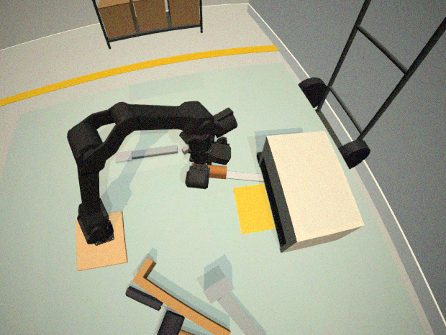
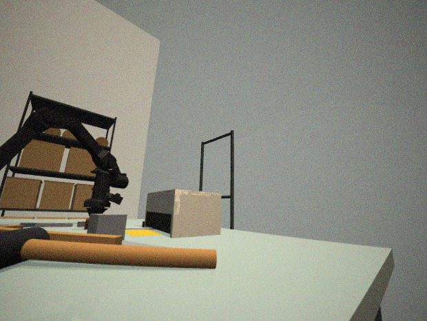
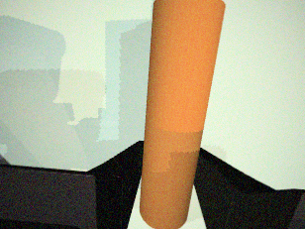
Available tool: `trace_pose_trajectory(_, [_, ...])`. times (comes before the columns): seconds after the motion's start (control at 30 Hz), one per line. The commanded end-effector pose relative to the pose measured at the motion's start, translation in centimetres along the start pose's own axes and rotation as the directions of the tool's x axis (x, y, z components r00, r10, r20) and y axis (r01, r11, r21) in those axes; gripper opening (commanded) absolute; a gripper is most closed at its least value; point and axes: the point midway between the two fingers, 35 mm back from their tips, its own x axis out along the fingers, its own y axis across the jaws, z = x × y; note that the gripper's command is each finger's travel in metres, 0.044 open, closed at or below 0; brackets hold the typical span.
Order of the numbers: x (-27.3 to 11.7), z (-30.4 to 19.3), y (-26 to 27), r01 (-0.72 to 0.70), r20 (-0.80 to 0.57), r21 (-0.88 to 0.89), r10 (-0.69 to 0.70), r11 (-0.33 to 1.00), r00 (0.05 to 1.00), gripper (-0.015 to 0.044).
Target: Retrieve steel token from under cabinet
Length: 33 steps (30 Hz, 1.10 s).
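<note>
Pincer [image 1: 198,166] [image 2: 96,214] [image 3: 166,149] grips a smooth, cylindrical orange handle [image 1: 218,172] [image 3: 180,88].

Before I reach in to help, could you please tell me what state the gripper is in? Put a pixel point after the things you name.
Gripper [image 1: 200,169] [image 3: 166,149]: closed on the orange handle [image 1: 218,172] [image 3: 180,73] of a flat-bladed tool.

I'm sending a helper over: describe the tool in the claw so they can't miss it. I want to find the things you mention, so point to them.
Find the pale box-shaped cabinet [image 1: 313,183] [image 2: 195,213]. At its dark slotted side, a thin pale blade [image 1: 244,176] reaches in, fixed to a round orange handle [image 1: 218,172] [image 3: 180,73]. Only this tool is gripped.
</note>
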Motion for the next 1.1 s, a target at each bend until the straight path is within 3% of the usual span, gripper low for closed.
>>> trace_pose_trajectory(0.0, [0.0,0.8,0.0,-0.002,0.007,-0.001,0.002,1.000,1.000,0.0000])
trace_pose_trajectory(1.07, [-0.1,4.4,0.0,-0.002,0.010,-0.001,0.002,1.000,1.000,0.0000])
